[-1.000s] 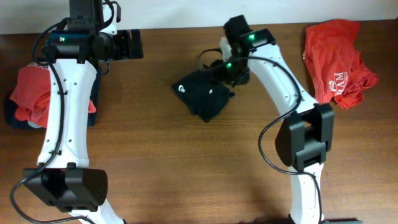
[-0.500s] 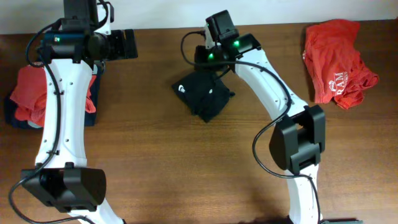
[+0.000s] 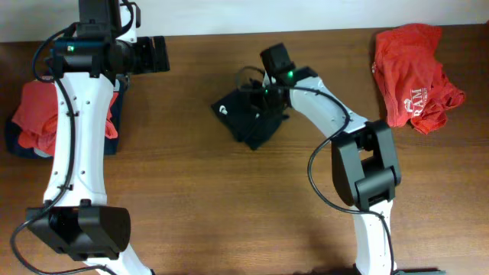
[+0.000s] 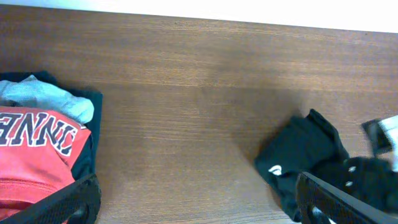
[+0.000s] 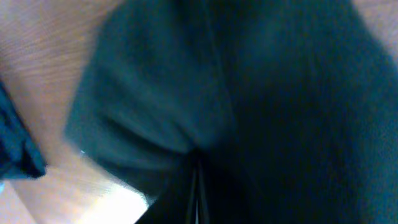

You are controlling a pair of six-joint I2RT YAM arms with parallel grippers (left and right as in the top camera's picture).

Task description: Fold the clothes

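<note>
A crumpled black T-shirt (image 3: 246, 121) with a small white tag lies mid-table; it also shows low right in the left wrist view (image 4: 305, 155). My right gripper (image 3: 258, 98) is down on the shirt's back right edge. In the right wrist view black cloth (image 5: 267, 93) fills the frame and bunches against the right gripper (image 5: 196, 186), whose jaws are shut with no fold between them. My left gripper (image 3: 157, 55) hovers at the back left, well away from the shirt. It is open (image 4: 199, 211), with bare wood between its fingers.
A crumpled red shirt with white lettering (image 3: 412, 72) lies at the back right. At the left edge is a pile of red, grey and navy clothes (image 3: 30, 114), seen also in the left wrist view (image 4: 37, 149). The table's back edge (image 4: 249, 18) meets a white wall.
My right gripper swung behind the black shirt, shut in the air, then came down onto its back right edge. The left arm shifted slightly left early on, then stayed still.
</note>
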